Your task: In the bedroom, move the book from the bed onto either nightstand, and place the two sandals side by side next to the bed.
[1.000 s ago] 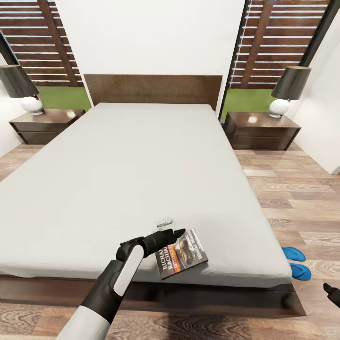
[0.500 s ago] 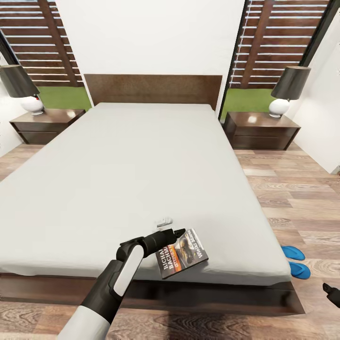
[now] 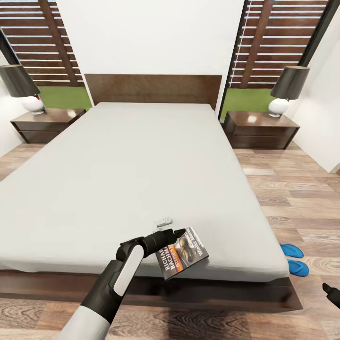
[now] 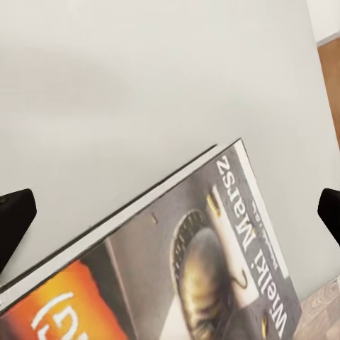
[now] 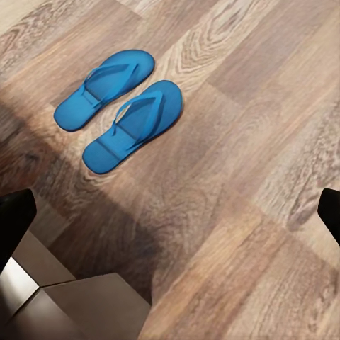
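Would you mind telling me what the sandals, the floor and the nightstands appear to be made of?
The two sandals look like matte foam or rubber: flat, uniformly bright blue, with thin thong straps. The floor appears to be brown wood planks or a wood-look laminate, with visible grain and seams. The nightstands seem to be dark brown wood with a glossy finish, since their tops show bright reflections.
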Motion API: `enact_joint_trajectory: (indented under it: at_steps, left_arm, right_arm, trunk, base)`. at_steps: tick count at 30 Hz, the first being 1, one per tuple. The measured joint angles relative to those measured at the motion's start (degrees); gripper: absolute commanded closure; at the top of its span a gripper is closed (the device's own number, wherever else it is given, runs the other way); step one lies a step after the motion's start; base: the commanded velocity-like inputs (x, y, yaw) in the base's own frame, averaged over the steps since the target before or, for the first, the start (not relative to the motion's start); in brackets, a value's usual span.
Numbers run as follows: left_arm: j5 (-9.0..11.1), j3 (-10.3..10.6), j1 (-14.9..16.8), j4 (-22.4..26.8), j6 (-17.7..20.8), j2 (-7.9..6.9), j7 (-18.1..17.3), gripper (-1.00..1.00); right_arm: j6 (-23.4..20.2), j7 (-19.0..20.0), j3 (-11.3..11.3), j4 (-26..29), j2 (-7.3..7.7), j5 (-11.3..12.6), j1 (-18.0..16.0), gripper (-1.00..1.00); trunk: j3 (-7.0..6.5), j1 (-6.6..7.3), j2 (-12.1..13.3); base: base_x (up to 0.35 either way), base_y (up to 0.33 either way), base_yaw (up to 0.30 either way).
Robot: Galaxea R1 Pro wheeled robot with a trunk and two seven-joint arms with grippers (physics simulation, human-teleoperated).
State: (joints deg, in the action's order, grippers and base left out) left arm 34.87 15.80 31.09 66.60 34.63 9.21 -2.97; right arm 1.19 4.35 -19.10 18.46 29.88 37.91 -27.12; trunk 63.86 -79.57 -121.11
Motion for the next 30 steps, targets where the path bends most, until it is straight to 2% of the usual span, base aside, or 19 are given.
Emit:
enact_joint_trajectory:
  at_steps: [9, 13, 25, 30]
  left_arm:
    - [0.0, 0.0, 0.0, 0.0, 0.0, 0.0, -0.01, -1.0]
    - [0.03, 0.0, 0.0, 0.0, 0.0, 0.0, 0.01, -1.0]
    - [0.0, 0.0, 0.0, 0.0, 0.0, 0.0, 0.01, -1.0]
    - [0.01, 0.0, 0.0, 0.02, 0.03, 0.0, 0.01, -1.0]
  right_arm:
    - [0.0, 0.03, 0.0, 0.0, 0.0, 0.0, 0.0, -1.0]
    - [0.0, 0.01, 0.0, -0.02, 0.0, 0.0, 0.0, -1.0]
    - [0.0, 0.01, 0.0, 0.0, 0.0, 0.0, 0.0, -1.0]
    - [0.0, 0.02, 0.0, -0.01, 0.0, 0.0, 0.0, -1.0]
  trunk:
    - [0.0, 0.0, 0.0]
    - [-0.71, 0.87, 1.59]
    - [-0.72, 0.88, 1.6]
    - [-1.61, 1.97, 3.59]
  base:
    - [0.0, 0.0, 0.0]
    - [0.0, 0.0, 0.0]
    - [0.0, 0.0, 0.0]
    - [0.0, 0.0, 0.0]
